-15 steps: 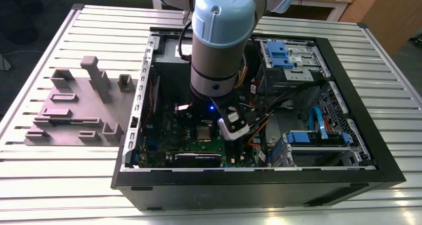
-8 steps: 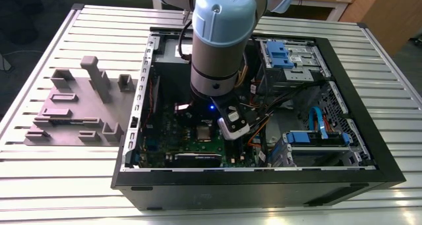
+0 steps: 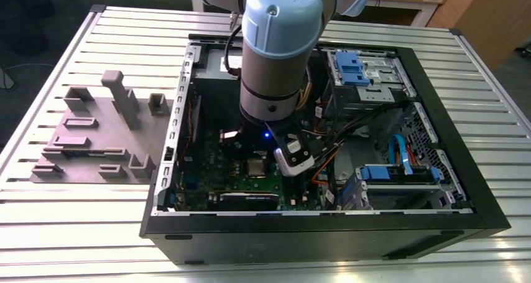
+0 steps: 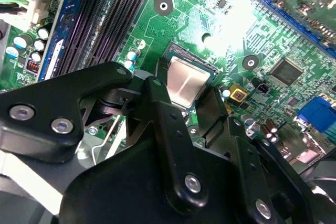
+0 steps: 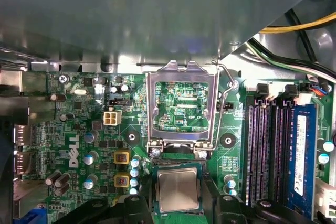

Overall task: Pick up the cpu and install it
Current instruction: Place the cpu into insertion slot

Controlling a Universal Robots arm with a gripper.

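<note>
Showing, in the exterior view, a slatted metal table [image 3: 66, 202] bearing a grey fixture block [image 3: 99, 137] at nine o'clock of the open computer case [image 3: 332, 236], with dark floor [image 3: 41, 28] at eleven and wooden furniture [image 3: 485, 15] at one. Reaching into the case with the arm [image 3: 278, 53]. Pinching, seemingly, the cpu [image 5: 178, 190] by two opposite edges with the gripper [image 4: 188, 92], just beside the socket [image 5: 176, 162] on the green motherboard [image 5: 84, 145].

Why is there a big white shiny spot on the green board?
In the second wrist view, light bounces off the green board, washing a patch out white, and the cpu gleams pale; in the first wrist view, the cpu looks evenly lit, no glare; in the exterior view, a small blue light glows under the arm.
</note>
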